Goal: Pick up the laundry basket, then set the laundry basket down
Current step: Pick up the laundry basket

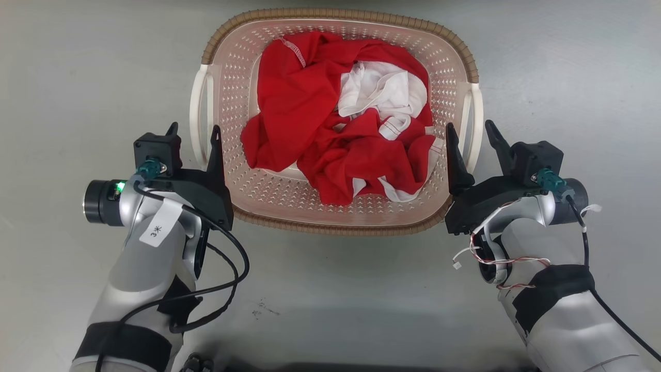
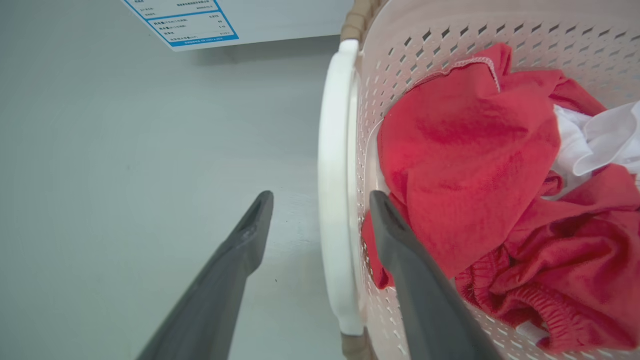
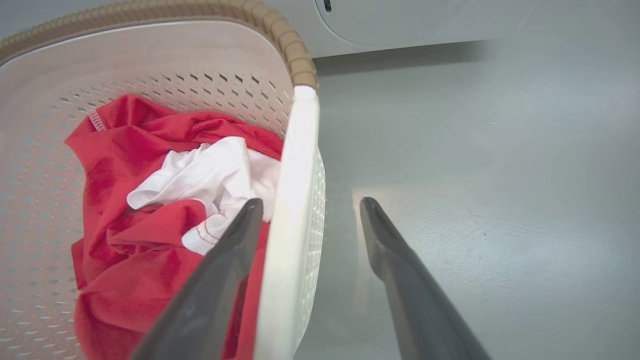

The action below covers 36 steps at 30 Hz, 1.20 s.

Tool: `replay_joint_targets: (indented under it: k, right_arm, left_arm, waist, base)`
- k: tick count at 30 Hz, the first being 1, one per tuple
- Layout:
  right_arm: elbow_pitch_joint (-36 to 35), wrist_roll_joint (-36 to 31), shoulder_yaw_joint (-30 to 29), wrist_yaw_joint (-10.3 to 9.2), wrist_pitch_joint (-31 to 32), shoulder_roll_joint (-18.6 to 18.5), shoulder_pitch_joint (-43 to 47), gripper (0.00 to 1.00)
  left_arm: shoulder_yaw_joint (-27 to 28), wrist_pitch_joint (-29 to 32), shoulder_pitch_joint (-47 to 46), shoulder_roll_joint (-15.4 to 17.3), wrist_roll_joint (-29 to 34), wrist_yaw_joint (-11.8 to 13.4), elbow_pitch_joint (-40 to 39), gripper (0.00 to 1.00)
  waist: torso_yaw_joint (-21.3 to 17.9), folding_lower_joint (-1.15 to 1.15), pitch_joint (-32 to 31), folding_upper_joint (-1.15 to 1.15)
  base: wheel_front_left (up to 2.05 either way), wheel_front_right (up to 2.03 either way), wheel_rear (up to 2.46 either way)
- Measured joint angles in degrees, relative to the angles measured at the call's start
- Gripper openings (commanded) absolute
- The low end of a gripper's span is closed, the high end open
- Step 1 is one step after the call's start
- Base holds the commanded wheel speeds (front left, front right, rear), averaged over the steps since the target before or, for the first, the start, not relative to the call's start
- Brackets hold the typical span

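The laundry basket (image 1: 338, 14) sits on the grey floor straight ahead, cream with a brown woven rim, holding red and white clothes (image 1: 330, 134). My left gripper (image 1: 193, 129) is open and straddles the basket's left white handle (image 1: 198, 116); one finger is outside and one inside the wall. In the left wrist view that handle (image 2: 332, 150) runs between the fingers of the left gripper (image 2: 320, 199), with a gap on each side. My right gripper (image 1: 470, 125) is open too, astride the right handle (image 1: 476, 116). The right wrist view shows the handle (image 3: 295, 165) between the spread fingers of the right gripper (image 3: 311, 201).
A white appliance stands beyond the basket: its lower panel with a blue-bordered label (image 2: 192, 22) in the left wrist view, and a rounded door edge (image 3: 400, 20) in the right wrist view. Bare grey floor (image 1: 330, 299) lies on both sides and in front.
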Motion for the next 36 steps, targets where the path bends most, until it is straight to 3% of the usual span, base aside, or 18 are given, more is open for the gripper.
replay_joint_targets:
  k: [10,20,21,22,23,24,29,30,31,32,36]
  right_arm:
    - [1.94,3.36,2.68,-0.88,0.01,-0.01,-1.59,1.0]
    - [3.63,5.83,5.09,-1.38,0.01,-0.02,-2.59,1.0]
    - [3.69,6.31,5.33,-1.38,0.01,-0.02,-2.64,1.0]
    - [3.8,6.54,5.57,-1.4,0.0,-0.02,-2.73,0.98]
    - [3.86,6.78,5.88,-1.41,0.0,-0.02,-2.88,0.88]
    - [3.97,6.93,6.21,-1.45,0.01,-0.02,-3.17,0.81]
    - [3.98,7.87,7.21,-1.46,0.01,-0.02,-4.03,0.75]
    - [4.03,7.97,7.46,-1.47,0.01,-0.02,-4.03,0.64]
    - [4.08,8.16,7.69,-1.54,0.0,-0.02,-4.04,0.64]
    - [4.16,8.36,7.98,-1.85,0.01,-0.02,-4.09,0.51]
    - [4.87,9.13,8.92,-1.9,0.01,-0.02,-4.96,0.35]
  left_arm:
    - [-1.12,-0.18,-2.58,-0.09,0.0,-2.49,3.32,1.0]
    - [-1.22,-0.24,-3.61,-0.11,-0.62,-3.04,6.25,1.0]
    - [-1.22,-0.24,-3.74,-0.12,-0.74,-3.27,6.47,0.97]
    - [-1.23,-0.24,-3.98,-0.12,-0.81,-3.46,6.81,0.85]
    - [-1.24,-0.24,-4.33,-0.13,-0.86,-3.46,7.22,0.73]
    - [-1.25,-0.24,-4.59,-0.13,-0.87,-3.47,7.38,0.69]
    - [-1.32,-0.25,-4.75,-0.15,-1.2,-3.53,8.1,0.62]
    - [-1.32,-0.25,-4.77,-0.15,-1.31,-3.54,8.24,0.59]
    - [-1.34,-0.25,-4.85,-0.16,-1.34,-3.57,8.42,0.59]
    - [-1.34,-0.25,-4.95,-0.16,-1.35,-3.91,8.69,0.54]
    - [-1.52,-0.47,-5.62,-0.18,-1.4,-3.96,9.51,0.22]
  waist:
    - [-0.25,0.0,0.68,0.0]
    - [-0.62,0.0,1.06,0.0]
    - [-0.65,0.0,1.07,0.0]
    - [-0.68,0.0,1.06,0.0]
    - [-0.71,0.0,1.05,0.0]
    - [-0.74,0.0,1.04,0.0]
    - [-0.84,0.0,0.96,0.0]
    - [-0.87,0.0,0.94,0.0]
    - [-0.89,0.0,0.91,0.0]
    - [-0.92,0.0,0.89,0.0]
    - [-1.02,0.0,0.8,0.0]
  base:
    - [0.0,0.0,0.0]
    - [0.0,0.0,0.0]
    - [0.0,0.0,0.0]
    - [0.0,0.0,0.0]
    - [0.0,0.0,0.0]
    - [0.0,0.0,0.0]
    - [0.0,0.0,0.0]
    - [0.0,0.0,0.0]
    - [0.0,0.0,0.0]
    - [0.0,0.0,0.0]
    - [0.0,0.0,0.0]
